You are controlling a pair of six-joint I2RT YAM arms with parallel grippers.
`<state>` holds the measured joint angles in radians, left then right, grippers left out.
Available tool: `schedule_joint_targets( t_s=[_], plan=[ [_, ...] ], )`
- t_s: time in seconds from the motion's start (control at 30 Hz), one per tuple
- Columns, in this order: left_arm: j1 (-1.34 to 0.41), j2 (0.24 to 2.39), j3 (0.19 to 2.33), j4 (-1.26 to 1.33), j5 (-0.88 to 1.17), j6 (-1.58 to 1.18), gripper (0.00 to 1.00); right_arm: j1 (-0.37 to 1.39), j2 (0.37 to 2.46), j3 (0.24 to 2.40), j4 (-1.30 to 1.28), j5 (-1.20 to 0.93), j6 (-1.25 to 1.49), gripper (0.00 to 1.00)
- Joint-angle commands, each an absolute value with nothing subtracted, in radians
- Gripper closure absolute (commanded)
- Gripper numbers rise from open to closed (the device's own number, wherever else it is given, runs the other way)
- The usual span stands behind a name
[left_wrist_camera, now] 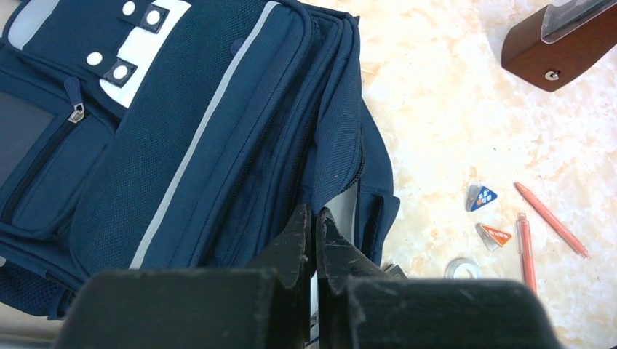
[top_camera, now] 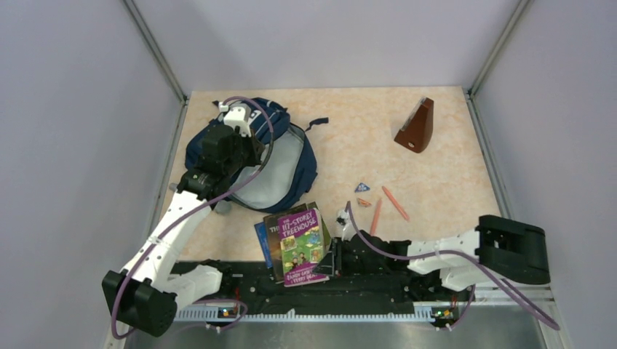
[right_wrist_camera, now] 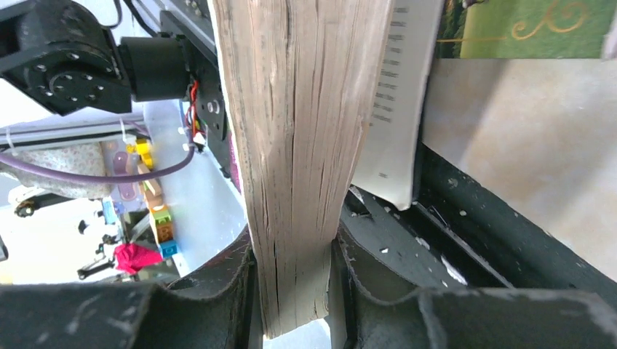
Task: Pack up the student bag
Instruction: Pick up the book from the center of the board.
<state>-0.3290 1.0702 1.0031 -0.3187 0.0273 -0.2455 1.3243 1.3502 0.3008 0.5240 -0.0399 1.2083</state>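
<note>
Navy student bag (top_camera: 247, 156) at upper left, mouth open, nothing visible inside; left gripper (left_wrist_camera: 314, 222) clenched at its rim, right gripper (right_wrist_camera: 291, 254) grasping a thick book (right_wrist_camera: 305, 145) at bottom centre, orange pens (top_camera: 395, 203) loose on bench (top_camera: 349, 131), packing seemingly barely begun.

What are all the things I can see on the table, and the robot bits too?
bag: one, navy with grey lining, far left, lying open
books: at least three in a stack, purple one on top, near edge, middle
wedge: one, brown, far right
pens: two, orange, right of the books
triangles: two small, one blue and one orange, beside the pens
ring: one, whitish, near the pens, partly hidden
table: one, beige marbled, under everything
left gripper: one, black, shut, at the bag's open edge
right gripper: one, black, shut on the books' page edge
</note>
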Motion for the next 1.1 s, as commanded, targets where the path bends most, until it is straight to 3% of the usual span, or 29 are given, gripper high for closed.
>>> schedule_joint_targets(
  t_s=[0.0, 0.1, 0.3, 0.5, 1.07],
  plan=[
    [-0.325, 1.024, 1.019, -0.230, 0.015, -0.236, 1.00, 1.336, 1.174, 0.323, 0.319, 0.102, 1.160, 0.90],
    [-0.325, 1.023, 1.019, -0.230, 0.019, -0.237, 1.00, 1.335, 1.118, 0.334, 0.223, 0.155, 1.133, 0.86],
    [-0.325, 1.023, 1.019, -0.230, 0.017, -0.236, 1.00, 1.335, 1.092, 0.437, 0.065, 0.219, 1.045, 0.92],
    [-0.325, 1.018, 1.020, -0.230, 0.023, -0.238, 1.00, 1.332, 1.053, 0.513, -0.074, 0.316, 0.957, 0.74],
    [-0.325, 1.019, 1.019, -0.230, 0.030, -0.241, 1.00, 1.318, 1.261, 0.472, 0.050, 0.325, 0.925, 0.54]
  ],
)
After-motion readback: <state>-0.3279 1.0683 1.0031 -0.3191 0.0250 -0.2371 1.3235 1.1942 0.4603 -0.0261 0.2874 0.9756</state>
